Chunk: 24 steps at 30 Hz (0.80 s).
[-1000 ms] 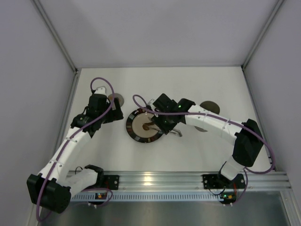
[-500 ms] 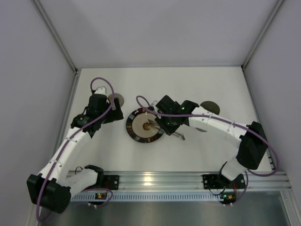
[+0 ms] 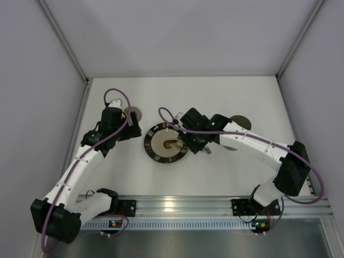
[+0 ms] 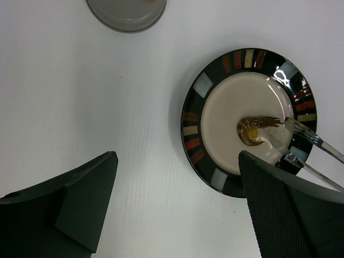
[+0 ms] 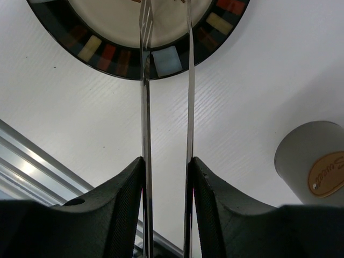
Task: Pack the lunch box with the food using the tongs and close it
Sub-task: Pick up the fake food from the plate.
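Observation:
The silvery tongs (image 5: 144,80) run between my right gripper's fingers, one arm against each pad, so my right gripper (image 5: 166,161) is shut on them. Their tips (image 4: 284,127) sit over the plate beside a brown and yellow food piece (image 4: 251,131), whether touching it I cannot tell. In the top view my right gripper (image 3: 193,137) is at the plate's right edge. The grey lunch box (image 5: 309,161) stands to the right, partly behind the right arm (image 3: 240,122). A round grey lid (image 4: 126,11) lies left of the plate. My left gripper (image 4: 177,156) is open and empty over bare table.
The dark-rimmed plate (image 3: 155,154) with coloured rim patches sits mid-table between the arms. White walls close in the table on the left, back and right. A metal rail (image 3: 204,205) runs along the near edge by the arm bases.
The right arm's elbow has swung to the right and its wrist has shifted slightly, with the tongs still over the plate. The left arm has not moved.

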### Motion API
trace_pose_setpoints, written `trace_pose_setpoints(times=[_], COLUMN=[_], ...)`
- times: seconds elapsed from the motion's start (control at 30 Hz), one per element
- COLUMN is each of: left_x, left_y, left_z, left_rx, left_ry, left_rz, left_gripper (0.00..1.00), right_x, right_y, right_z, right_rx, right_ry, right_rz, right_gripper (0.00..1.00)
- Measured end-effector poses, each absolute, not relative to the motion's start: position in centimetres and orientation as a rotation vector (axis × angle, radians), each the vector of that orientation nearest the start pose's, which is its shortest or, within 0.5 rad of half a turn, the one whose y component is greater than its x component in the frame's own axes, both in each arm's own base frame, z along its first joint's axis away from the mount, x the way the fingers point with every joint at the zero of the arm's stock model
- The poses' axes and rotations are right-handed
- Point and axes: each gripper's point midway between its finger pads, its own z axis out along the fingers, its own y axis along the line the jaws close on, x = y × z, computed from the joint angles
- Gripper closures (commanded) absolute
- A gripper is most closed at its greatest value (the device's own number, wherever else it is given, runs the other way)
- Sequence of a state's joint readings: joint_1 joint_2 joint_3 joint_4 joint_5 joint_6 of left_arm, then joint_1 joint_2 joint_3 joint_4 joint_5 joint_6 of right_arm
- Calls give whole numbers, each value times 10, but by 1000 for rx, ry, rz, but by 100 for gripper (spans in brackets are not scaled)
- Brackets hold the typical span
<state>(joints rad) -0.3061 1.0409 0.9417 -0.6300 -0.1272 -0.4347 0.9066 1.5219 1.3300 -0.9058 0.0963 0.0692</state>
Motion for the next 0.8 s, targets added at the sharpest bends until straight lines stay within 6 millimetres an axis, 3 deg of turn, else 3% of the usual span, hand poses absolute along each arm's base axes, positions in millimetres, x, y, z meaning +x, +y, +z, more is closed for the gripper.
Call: trace_pose_setpoints(times=[0.37, 0.8], left_x=[285, 285], left_y=[-85, -85], left_z=[182, 182], left_rx=[-213, -213], left_ry=[2294, 2294], left_rz=[-237, -237], left_gripper=[1, 1], right_x=[230, 229], right_y=[268, 270], right_z=[141, 141], right_rx=[-1109, -1123], right_ry=[2455, 2455], right_rz=[159, 176], right_gripper=[62, 78])
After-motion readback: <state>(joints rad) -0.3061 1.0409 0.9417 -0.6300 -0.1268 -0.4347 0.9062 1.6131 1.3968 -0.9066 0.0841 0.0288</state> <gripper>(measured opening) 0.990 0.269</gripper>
